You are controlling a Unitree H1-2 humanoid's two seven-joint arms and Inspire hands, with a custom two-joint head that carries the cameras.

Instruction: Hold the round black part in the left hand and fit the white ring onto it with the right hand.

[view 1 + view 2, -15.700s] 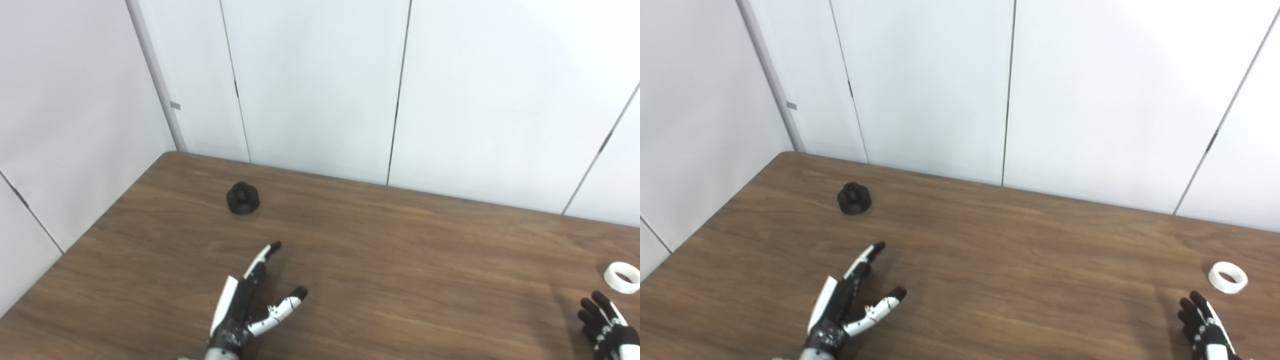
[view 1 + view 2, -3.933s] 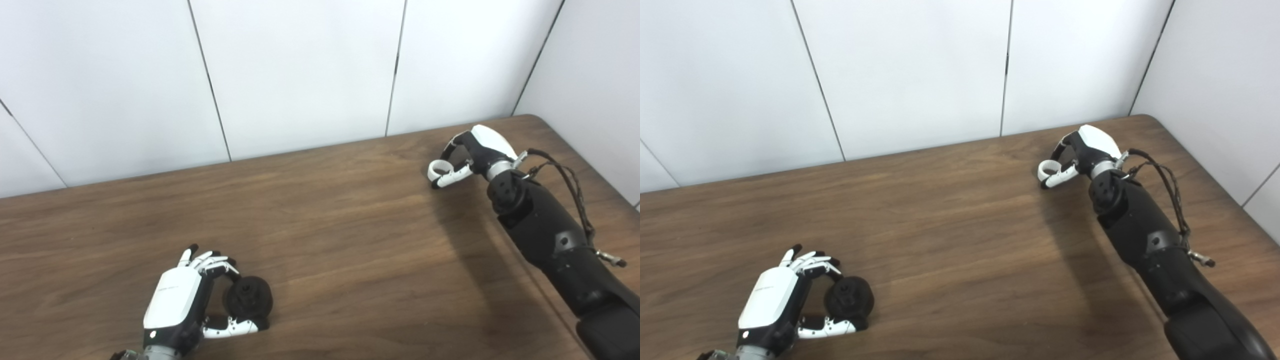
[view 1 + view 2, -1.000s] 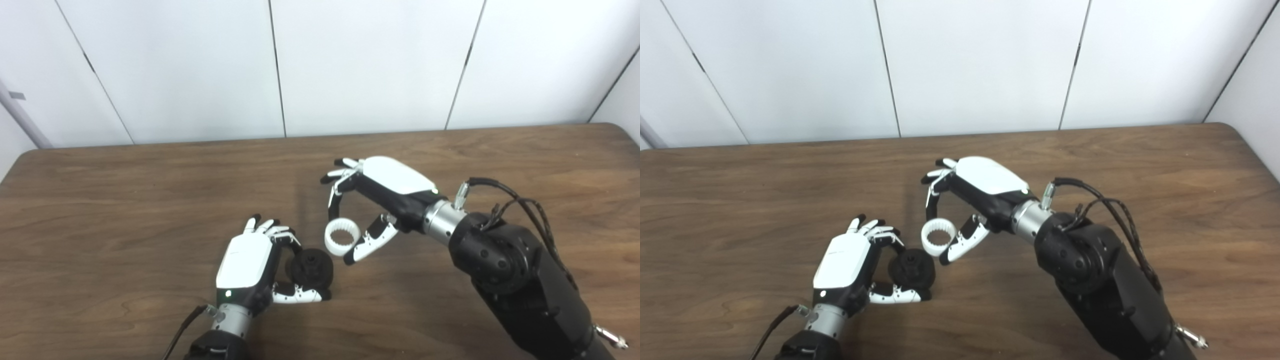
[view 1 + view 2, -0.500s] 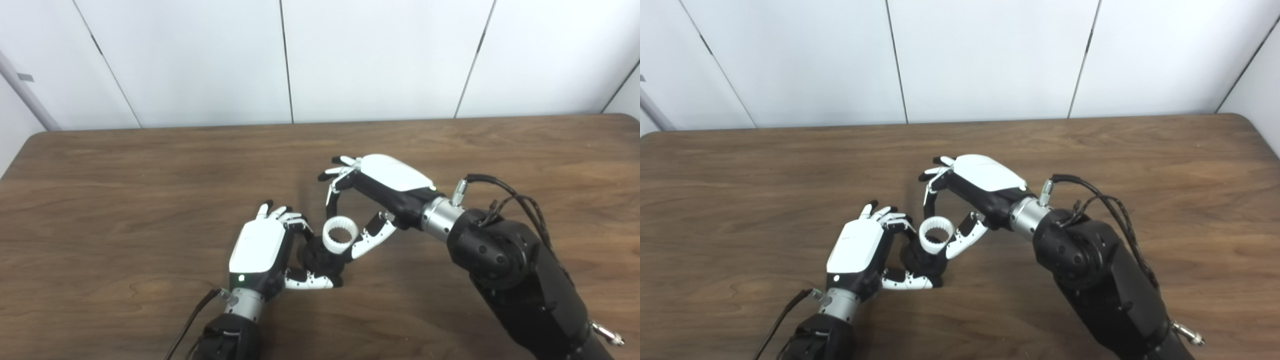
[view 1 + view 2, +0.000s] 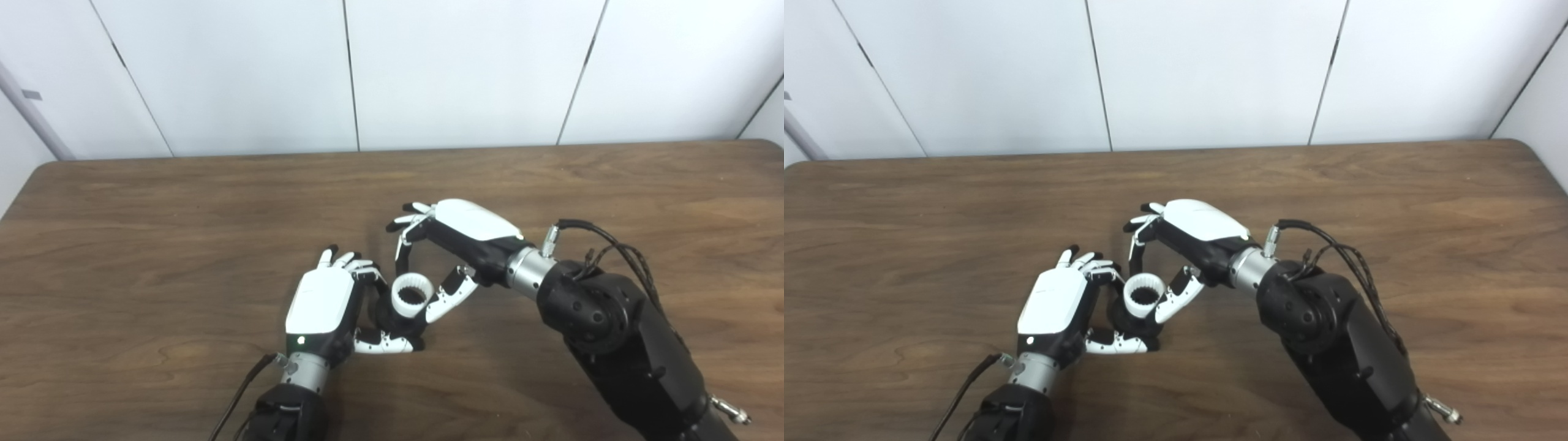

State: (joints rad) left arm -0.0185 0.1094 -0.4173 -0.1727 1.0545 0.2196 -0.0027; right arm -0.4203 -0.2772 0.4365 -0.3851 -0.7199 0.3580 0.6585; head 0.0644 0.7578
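On a brown wooden table before white wall panels, the left hand grips the round black part; the right hand pinches the white ring atop it.

Colours and patterns at the table

Brown wood-grain table with darker streaks; plain white wall panels split by thin dark seams. White ring with a ribbed inner face, dark inside; black round part beneath. Left hand and right hand: white shells, black undersides, black-tipped white fingers. Black forearm, silver wrist collar, black cables.
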